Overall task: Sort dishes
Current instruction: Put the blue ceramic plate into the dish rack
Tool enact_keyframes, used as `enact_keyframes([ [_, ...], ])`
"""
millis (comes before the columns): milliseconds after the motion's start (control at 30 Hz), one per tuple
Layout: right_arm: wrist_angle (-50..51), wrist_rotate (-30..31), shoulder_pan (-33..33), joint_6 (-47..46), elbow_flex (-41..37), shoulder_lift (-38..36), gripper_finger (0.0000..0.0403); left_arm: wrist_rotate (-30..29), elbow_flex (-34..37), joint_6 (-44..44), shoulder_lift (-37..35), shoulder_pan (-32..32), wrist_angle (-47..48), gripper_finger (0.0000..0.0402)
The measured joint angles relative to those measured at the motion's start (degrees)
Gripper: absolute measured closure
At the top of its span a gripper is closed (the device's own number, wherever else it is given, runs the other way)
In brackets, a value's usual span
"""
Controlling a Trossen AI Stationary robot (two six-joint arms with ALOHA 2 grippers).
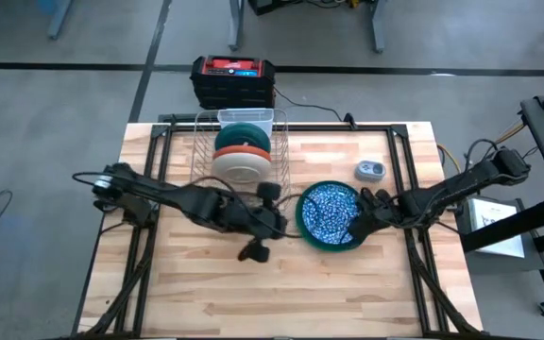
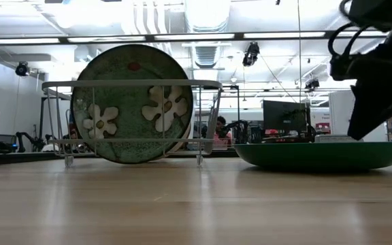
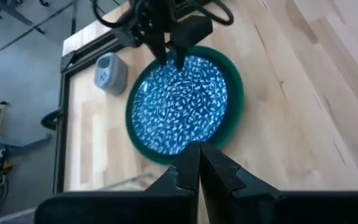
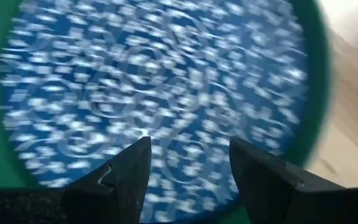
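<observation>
Right gripper (image 1: 359,225), jaws apart, hovers over the plate's (image 1: 312,223) right rim, frame centre. Left gripper (image 1: 274,224), jaws shut, is moving high up, left of the plate; bare table (image 1: 348,293) below.

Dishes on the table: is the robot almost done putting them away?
Partly. Several dishes already stand in the wire rack: a teal one, an orange one and a white one. The blue speckled plate with the green rim lies flat on the table; the right gripper hovers over it with fingers open, not gripping. The left gripper is moving well above the table, left of the plate, shut.
</observation>
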State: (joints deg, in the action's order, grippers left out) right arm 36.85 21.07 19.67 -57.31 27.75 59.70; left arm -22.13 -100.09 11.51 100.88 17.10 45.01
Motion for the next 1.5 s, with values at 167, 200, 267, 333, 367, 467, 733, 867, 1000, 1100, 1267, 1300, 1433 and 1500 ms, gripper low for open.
enact_keyframes([
  [167, -12.7, 1.3, 2.1, 4.6, -2.7, 1.8, 0.0197, 0.0, 0.0, 0.7, 4.0, 0.0, -4.4, 0.0401],
  [200, -15.6, 1.5, 2.2, 5.8, -3.3, 2.5, 0.0197, 0.0, 0.0, 0.9, 4.6, 0.0, -5.5, 0.0402],
  [267, -20.2, 1.8, 2.2, 8.2, -4.4, 4.4, 0.0197, 0.0, 0.0, 1.0, 5.5, 0.1, -7.2, 0.0401],
  [333, -23.7, 3.3, 2.2, 9.8, -4.9, 6.5, 0.0197, -1.2, 0.0, 0.9, 6.3, 0.1, -8.0, 0.0401],
  [367, -24.9, 4.3, 2.2, 10.6, -4.9, 7.7, 0.0197, -2.2, 0.0, 0.5, 6.8, 0.1, -8.4, 0.0401],
  [467, -26.7, 5.1, 2.2, 12.4, -4.9, 11.5, 0.0198, -3.5, 0.0, 0.0, 7.9, 0.2, -8.4, 0.0401],
  [733, -29.5, 5.3, 3.4, 13.2, -4.5, 18.1, 0.0241, -3.5, 0.0, -0.2, 11.3, 0.2, -8.6, 0.0401],
  [867, -29.6, 1.9, 5.7, 13.2, -4.5, 17.1, 0.0272, -3.5, 0.0, -0.2, 12.5, 0.2, -8.7, 0.0401],
  [1000, -29.5, -4.1, 8.5, 12.7, -4.6, 14.5, 0.0301, -3.4, 0.0, -0.2, 12.9, 0.2, -8.6, 0.0401],
  [1100, -29.0, -9.0, 10.4, 11.7, -4.8, 12.4, 0.0320, -3.2, 0.0, -0.2, 12.9, 0.2, -9.0, 0.0401],
  [1267, -28.4, -9.5, 12.4, 8.6, -4.9, 8.2, 0.0345, -1.6, 0.1, -0.3, 12.9, 0.2, -8.9, 0.0401],
  [1300, -28.3, -9.2, 12.5, 7.9, -4.9, 7.2, 0.0349, 0.3, 0.1, -0.2, 13.0, 0.2, -8.7, 0.0401],
  [1433, -27.9, -8.4, 12.5, 6.0, -4.9, 2.8, 0.0355, 7.9, 0.2, -0.1, 14.8, -0.3, -9.6, 0.0401],
  [1500, -27.3, -7.9, 12.5, 5.0, -4.9, 0.6, 0.0356, 7.4, 0.2, 0.0, 16.4, -0.2, -10.5, 0.0401],
])
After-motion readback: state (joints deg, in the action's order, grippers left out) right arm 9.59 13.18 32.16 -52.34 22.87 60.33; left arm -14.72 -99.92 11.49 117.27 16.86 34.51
